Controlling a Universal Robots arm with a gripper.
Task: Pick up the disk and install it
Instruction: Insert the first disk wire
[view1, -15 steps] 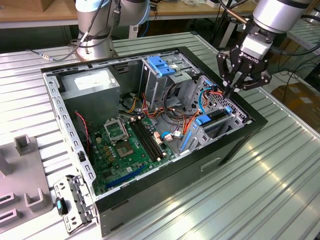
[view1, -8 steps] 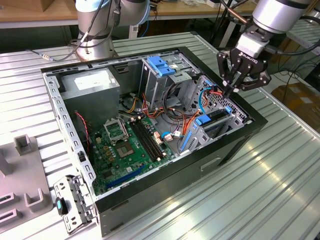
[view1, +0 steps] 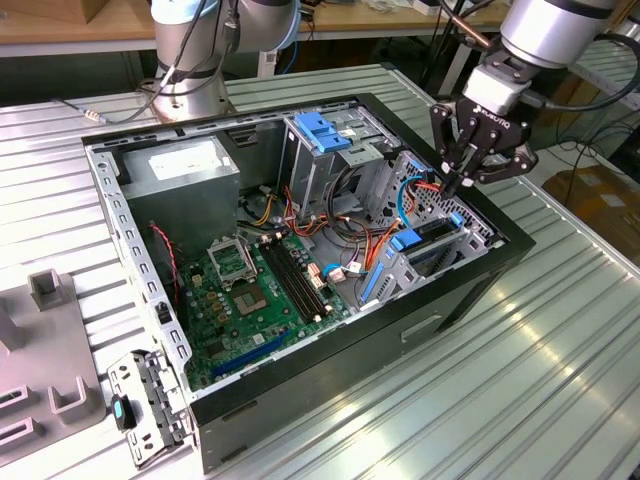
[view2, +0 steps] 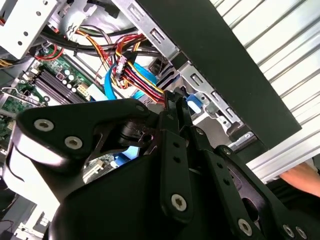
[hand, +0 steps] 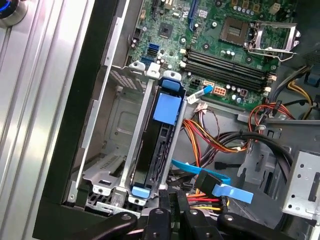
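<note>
- Black linkage fills the foreground in both wrist views: the hand (view2: 172, 100) has its fingers nearly together into one narrow tip, most likely closed on something between them.
- That tip hangs over the end of the side drive bay (hand: 117, 150), just beside the near blue end of the disk's carrier; whether it touches cannot be told.
- In the first wrist view the disk (hand: 152, 150) stands on edge in that bay, a dark slab framed by blue plastic with a blue tab (hand: 167, 107) on its upper edge. It looks already slotted between the bay's metal rails.
- Handling, as a judgement: the disk is likely dense and rigid, with smooth metal faces that could slip. The plastic carrier is the softer part, so its end tabs suit pushing and the long edges suit a pinch. Knocks should be avoided.
- Close beside the disk run a flat blue data cable (hand: 200, 172) and a bundle of red, orange and yellow wires (hand: 210, 135), near enough to snag a finger.
- On the other side the bay meets the black wall of the computer case (view1: 470, 290), so there is little room sideways. The open room is straight up.
- Further off lies the motherboard (hand: 225, 30), and the ribbed metal worktop (view1: 560, 380) surrounds the case.
</note>
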